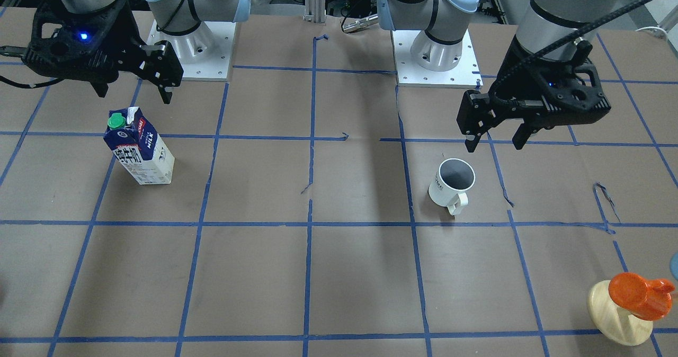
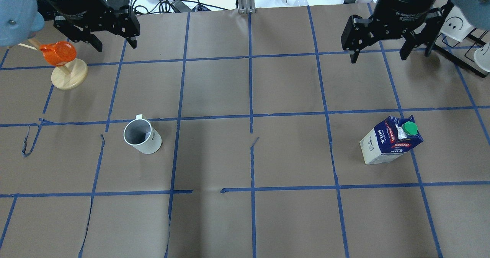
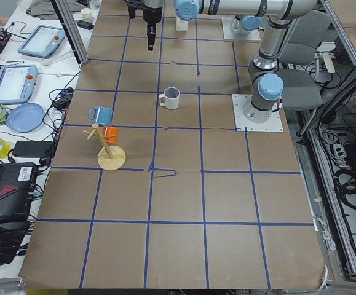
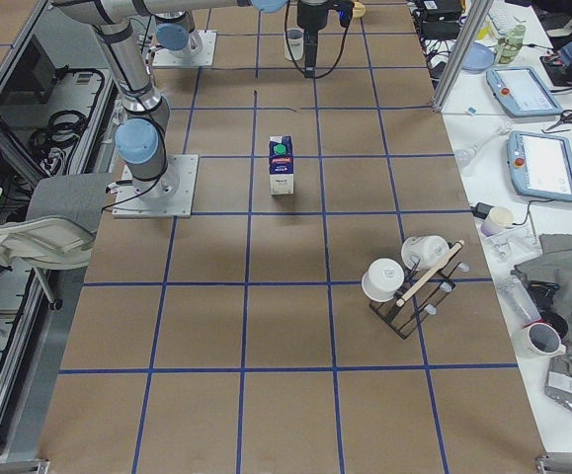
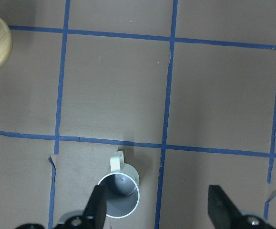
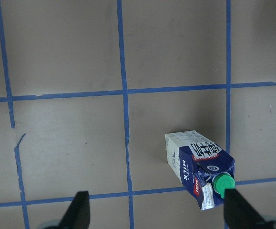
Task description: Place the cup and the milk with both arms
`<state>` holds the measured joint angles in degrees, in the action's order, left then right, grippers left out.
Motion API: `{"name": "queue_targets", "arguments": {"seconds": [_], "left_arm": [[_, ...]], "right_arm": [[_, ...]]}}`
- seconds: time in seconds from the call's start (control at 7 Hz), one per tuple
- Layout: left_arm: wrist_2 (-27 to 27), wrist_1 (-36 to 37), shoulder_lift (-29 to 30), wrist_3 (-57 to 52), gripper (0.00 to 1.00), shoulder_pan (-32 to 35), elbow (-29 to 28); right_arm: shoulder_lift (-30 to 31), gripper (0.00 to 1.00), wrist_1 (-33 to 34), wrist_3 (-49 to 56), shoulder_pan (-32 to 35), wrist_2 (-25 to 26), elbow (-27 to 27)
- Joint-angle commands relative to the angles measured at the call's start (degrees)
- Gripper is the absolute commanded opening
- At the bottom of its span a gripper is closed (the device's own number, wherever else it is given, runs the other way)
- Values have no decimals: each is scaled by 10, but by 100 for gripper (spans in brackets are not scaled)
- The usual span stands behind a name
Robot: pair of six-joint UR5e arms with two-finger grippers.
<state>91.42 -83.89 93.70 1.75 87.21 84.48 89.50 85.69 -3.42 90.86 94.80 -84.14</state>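
Small white ceramic mug (image 1: 452, 185), dark grey inside: stood upright on taped brown table (image 1: 339, 283), below left gripper (image 1: 493, 144), fingers spread wide, empty.
Blue-and-white gable-top milk carton (image 1: 140, 150), green cap: upright below right gripper (image 1: 135, 95), likewise wide.
Each is best straddled squarely, handle kept clear.

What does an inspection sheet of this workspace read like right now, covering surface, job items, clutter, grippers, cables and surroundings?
Surface: table covered in brown paper with a blue tape grid; tape torn in spots.
Job's things: cup upright, untouched; milk upright, cap on, untouched.
Clutter: orange cup on a wooden stand; rack of white cups.
Grippers: left gripper open, empty, raised; right gripper the same.
Cables: black cable along the left arm; loose leads past the far edge.
Surroundings: pendants and blue plate on the side bench.
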Motion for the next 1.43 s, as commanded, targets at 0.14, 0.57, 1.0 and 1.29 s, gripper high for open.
{"name": "queue_targets", "arguments": {"seconds": [0.14,0.57,1.0,1.29], "left_arm": [[-3,-4,-1,-3,82,4,1],[-14,-26,-1,-9,100,5,-1],[-15,-36,1,-9,100,4,-4],[-14,-36,1,-9,100,4,-1]], "right_arm": [[-2,100,47,-2,0,-2,-1],[-2,100,44,-4,0,-38,-1],[-2,100,42,-4,0,-37,-1],[-2,100,43,-4,0,-38,-1]]}}
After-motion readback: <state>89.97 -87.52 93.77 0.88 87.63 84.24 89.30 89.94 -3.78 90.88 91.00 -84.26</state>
